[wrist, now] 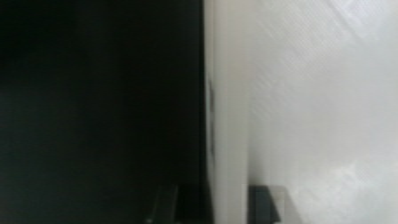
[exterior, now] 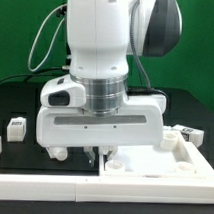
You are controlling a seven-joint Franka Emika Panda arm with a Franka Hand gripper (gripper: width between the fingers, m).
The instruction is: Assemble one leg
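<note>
A small white leg (exterior: 16,124) with a black-and-white tag lies on the black table at the exterior view's left. Another leg (exterior: 183,131) lies at the right, behind a white wall. My gripper (exterior: 93,152) hangs low over the middle, its fingers down at the near left edge of the large flat white panel (exterior: 143,164). The wrist view is blurred: dark table on one side, the white panel (wrist: 311,100) on the other, and the gripper (wrist: 217,205) straddling the panel's edge line. The gripper is shut. I see no leg in it.
A white raised wall (exterior: 174,144) borders the panel at the exterior view's right. A low white strip (exterior: 42,183) runs along the front. Black cables hang behind the arm against a green backdrop.
</note>
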